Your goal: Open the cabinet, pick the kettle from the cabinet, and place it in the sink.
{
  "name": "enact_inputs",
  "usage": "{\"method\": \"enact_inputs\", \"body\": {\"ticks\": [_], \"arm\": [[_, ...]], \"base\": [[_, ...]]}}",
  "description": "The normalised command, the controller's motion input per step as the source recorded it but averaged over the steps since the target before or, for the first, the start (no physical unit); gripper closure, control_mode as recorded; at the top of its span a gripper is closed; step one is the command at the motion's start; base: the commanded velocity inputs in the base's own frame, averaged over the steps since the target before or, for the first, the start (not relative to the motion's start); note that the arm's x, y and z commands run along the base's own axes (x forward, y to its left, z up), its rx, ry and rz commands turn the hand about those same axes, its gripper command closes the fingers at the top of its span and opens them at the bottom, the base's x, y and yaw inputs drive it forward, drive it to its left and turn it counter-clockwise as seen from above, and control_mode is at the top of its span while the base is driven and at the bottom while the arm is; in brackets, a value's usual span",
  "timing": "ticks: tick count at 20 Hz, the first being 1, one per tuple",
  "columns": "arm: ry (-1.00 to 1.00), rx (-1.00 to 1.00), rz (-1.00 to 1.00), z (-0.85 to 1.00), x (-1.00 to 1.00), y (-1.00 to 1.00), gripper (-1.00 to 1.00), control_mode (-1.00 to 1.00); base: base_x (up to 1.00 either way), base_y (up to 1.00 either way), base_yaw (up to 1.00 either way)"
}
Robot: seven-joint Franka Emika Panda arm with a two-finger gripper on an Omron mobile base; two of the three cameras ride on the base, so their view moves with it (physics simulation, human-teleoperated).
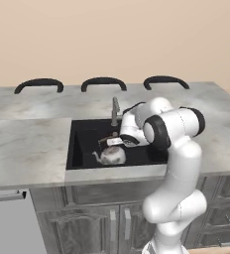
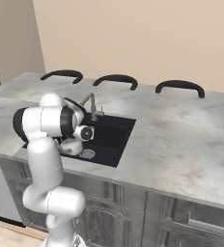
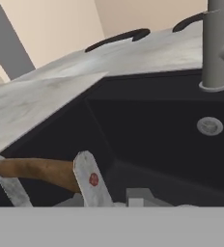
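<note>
My arm (image 1: 179,168) is glossy white all over, chunky rounded segments with black bands at the joints. One bracket of the kettle's handle looks like a flat grey metal strip with a little red dot on it.

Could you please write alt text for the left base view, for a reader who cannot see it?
A white robot arm reaches into a black sink set in a grey marble countertop, holding a small white kettle low in the basin by its brown handle. A slim faucet stands behind, and three dark chair backs show beyond the counter.
</note>
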Motion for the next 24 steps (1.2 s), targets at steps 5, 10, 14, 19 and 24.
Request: {"method": "enact_inputs", "body": {"ticks": [5, 10, 14, 19, 24], "arm": [[0.00, 0.00, 0.01, -0.18, 0.18, 0.00, 1.00, -1.00], [0.00, 0.00, 0.01, -0.19, 0.19, 0.04, 1.00, -1.00], [0.02, 0.00, 0.01, -0.21, 0.23, 0.04, 1.00, -1.00], [0.00, 0.00, 0.03, -0.16, 0.28, 0.01, 1.00, -1.00], [0.00, 0.00, 0.04, -0.15, 0.26, 0.00, 1.00, -1.00]], "base": [[0.00, 0.00, 0.00], [0.00, 0.00, 0.00], [0.00, 0.00, 0.00], [0.00, 0.00, 0.00], [0.00, 0.00, 0.00]]}}
